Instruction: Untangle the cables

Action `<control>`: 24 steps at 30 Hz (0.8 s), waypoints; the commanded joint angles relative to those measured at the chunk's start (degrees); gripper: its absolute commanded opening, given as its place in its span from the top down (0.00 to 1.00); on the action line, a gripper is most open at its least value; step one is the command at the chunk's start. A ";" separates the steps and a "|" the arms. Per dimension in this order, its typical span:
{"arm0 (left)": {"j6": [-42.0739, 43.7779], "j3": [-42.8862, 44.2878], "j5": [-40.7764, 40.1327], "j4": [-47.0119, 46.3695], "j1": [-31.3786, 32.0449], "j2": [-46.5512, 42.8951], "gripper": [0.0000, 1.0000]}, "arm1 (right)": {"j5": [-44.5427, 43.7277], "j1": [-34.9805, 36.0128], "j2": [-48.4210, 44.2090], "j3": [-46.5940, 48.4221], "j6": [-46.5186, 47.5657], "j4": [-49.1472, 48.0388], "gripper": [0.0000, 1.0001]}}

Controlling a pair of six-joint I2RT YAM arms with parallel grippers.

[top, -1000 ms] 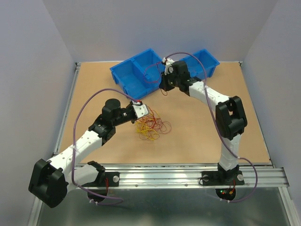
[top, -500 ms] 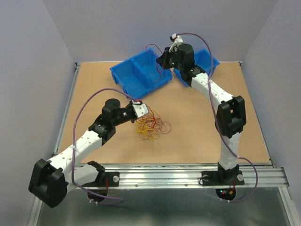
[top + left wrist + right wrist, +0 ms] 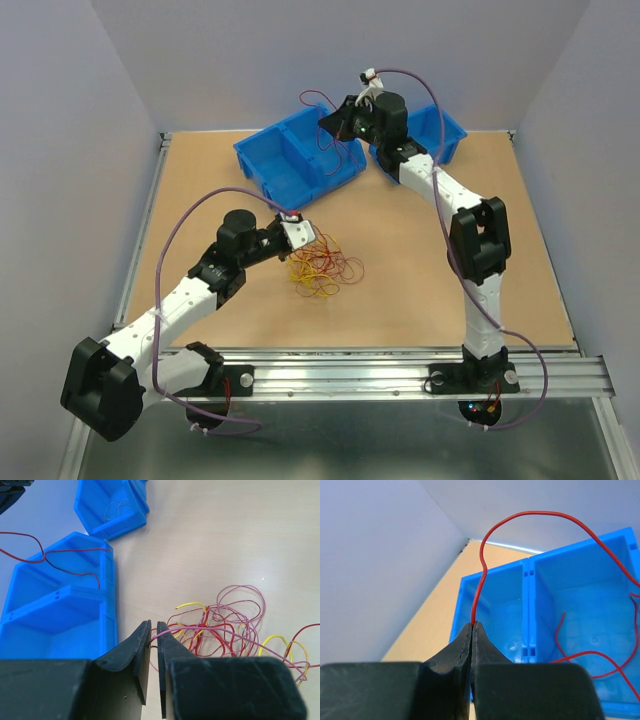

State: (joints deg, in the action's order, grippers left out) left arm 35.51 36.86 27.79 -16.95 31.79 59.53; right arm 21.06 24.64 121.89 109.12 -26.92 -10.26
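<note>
Right gripper point(image 3: 472, 626): jaws closed on one red cable point(image 3: 520, 516), raised above the blue divided bin point(image 3: 492, 587), cable tail trailing inside. Left gripper point(image 3: 154, 630): jaws nearly closed, pinching a pink strand point(image 3: 220, 642) of the cable tangle point(image 3: 227, 622) on the table point(image 3: 210, 540).

The top camera hangs high over the near edge of the table point(image 3: 420, 270), facing forward and down, far enough back to take in the whole surface up to the back wall point(image 3: 300, 60). The left wrist camera sits low and close behind the left gripper point(image 3: 154, 626), looking across the tabletop at the tangle point(image 3: 220, 625) just ahead and the divided bin point(image 3: 55, 610) beyond, while the right wrist camera rides raised behind the right gripper point(image 3: 473, 625), facing down into that bin. All three views share the divided bin, top and left wrist share the tangle, and both wrist views catch the red wire point(image 3: 482, 555).
</note>
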 commanded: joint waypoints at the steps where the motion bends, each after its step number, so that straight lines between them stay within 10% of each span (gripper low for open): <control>1: -0.35 1.19 0.07 -2.74 0.20 -1.17 0.78 | 4.08 -0.30 -0.86 1.89 -4.11 -8.80 0.99; 24: -0.35 1.02 -0.81 -3.35 0.20 -0.73 0.78 | 8.47 -6.62 13.38 7.87 -12.89 -20.41 1.00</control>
State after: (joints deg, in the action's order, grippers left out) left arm 35.53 36.86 27.24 -17.23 31.79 59.83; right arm 28.47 21.21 134.69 116.09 -35.70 -23.62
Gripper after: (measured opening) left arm 0.212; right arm 0.013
